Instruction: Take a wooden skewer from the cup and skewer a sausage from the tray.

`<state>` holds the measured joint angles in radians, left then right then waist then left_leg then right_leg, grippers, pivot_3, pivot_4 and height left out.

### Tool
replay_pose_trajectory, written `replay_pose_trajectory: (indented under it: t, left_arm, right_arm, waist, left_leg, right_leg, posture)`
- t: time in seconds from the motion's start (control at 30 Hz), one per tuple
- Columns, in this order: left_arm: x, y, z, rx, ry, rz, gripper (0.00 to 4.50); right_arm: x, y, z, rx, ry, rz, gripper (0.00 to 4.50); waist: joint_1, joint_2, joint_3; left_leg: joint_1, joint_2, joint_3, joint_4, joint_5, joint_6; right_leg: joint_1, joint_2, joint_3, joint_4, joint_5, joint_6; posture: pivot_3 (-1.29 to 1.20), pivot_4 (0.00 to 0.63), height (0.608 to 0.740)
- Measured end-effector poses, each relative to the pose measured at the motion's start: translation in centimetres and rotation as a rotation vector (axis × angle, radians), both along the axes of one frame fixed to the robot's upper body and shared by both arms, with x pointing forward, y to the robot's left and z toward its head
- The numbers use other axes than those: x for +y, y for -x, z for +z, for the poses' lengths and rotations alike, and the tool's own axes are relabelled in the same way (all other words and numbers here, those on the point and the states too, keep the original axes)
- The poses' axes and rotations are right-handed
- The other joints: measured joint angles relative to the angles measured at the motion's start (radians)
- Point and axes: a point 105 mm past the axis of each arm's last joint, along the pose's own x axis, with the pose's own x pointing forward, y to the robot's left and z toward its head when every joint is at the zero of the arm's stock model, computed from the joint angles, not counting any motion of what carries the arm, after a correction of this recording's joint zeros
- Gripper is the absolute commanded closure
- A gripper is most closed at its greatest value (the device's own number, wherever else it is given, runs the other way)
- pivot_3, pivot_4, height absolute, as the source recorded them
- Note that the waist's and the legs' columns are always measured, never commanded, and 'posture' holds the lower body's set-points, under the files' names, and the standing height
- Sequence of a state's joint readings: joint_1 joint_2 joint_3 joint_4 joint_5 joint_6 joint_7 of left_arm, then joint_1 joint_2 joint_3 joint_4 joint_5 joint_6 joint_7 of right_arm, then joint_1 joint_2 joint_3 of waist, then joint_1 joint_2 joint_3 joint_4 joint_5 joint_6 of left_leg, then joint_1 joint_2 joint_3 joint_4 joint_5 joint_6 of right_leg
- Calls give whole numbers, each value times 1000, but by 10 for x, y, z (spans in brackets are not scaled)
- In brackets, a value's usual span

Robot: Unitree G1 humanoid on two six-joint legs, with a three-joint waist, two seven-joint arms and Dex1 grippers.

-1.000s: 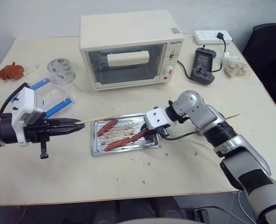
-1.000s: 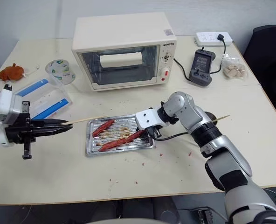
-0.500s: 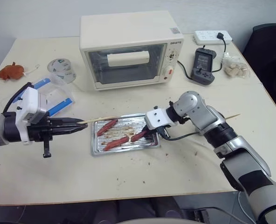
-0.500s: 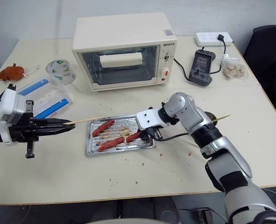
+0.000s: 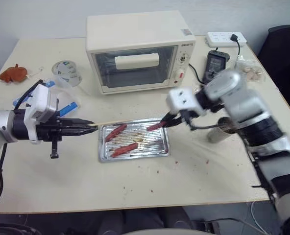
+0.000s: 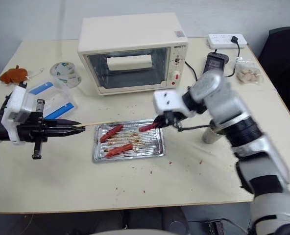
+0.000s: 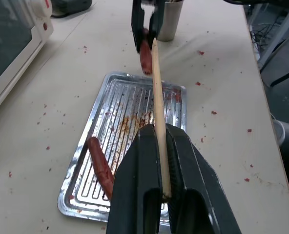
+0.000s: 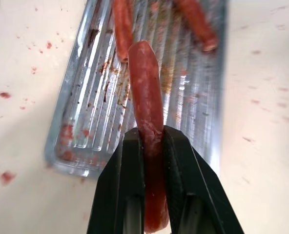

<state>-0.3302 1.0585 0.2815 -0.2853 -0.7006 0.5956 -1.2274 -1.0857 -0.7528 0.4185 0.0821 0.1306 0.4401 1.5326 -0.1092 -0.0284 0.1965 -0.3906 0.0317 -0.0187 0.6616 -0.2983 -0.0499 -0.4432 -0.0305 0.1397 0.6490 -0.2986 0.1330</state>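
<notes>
My left gripper (image 5: 87, 123) is shut on a wooden skewer (image 5: 106, 123), which lies level and points right over the left end of the tray (image 5: 133, 155). Above the tray's far right corner hangs a reddish-brown sausage (image 6: 147, 128), with my right gripper (image 8: 153, 134) shut on its near end. In the left wrist view the skewer (image 7: 156, 97) points at that hanging sausage (image 7: 145, 56), a short gap from it. Two more sausages (image 5: 115, 132) (image 5: 123, 149) lie on the ridged tray bottom. The grey-beige cup (image 5: 218, 130) stands right of the tray, partly behind my right arm.
A cream toaster oven (image 5: 135, 49) stands behind the tray. At the back left are a clear cup with green print (image 5: 66, 73), a clear box with blue clips (image 6: 57, 105) and an orange object (image 5: 12, 73). A power strip (image 5: 224, 36) and black device (image 5: 216, 58) sit back right.
My right gripper closed on a sausage in the tray and lifted it up and to the right, uncovering the cup. The left gripper with the skewer has hardly moved.
</notes>
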Motion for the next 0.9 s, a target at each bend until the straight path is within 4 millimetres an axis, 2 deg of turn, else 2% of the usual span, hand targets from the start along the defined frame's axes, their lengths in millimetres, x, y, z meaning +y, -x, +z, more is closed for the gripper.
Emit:
replay_pose_trajectory:
  t: [0.07,0.23,0.6,0.9]
  left_arm:
    - [-2,0,-1,13,-4,-26,4500]
    - [-11,0,-2,20,-17,-88,4500]
    - [-26,-14,-2,-24,0,-135,4500]
    - [-27,-19,-6,-16,12,-129,4500]
  right_arm:
    - [-9,9,14,20,-10,-41,4080]
    - [-17,20,18,99,-13,-104,4080]
    - [-10,33,18,141,-35,-100,4080]
    - [-7,37,20,161,-56,-114,4080]
  waist:
    - [0,0,0]
    - [-3,0,0]
    - [1,0,0]
    - [2,0,0]
  left_leg:
    - [0,0,0,0,0,0]
    - [0,1,1,0,0,0]
    - [0,1,1,1,0,0]
    - [0,1,1,1,0,0]
  right_leg:
    - [0,0,0,-1,0,0]
    - [0,1,0,0,0,0]
    - [0,1,0,0,0,0]
    - [0,1,0,0,0,0]
  posture:
    - [0,150,740]
    - [0,150,740]
    - [0,150,740]
    - [0,150,740]
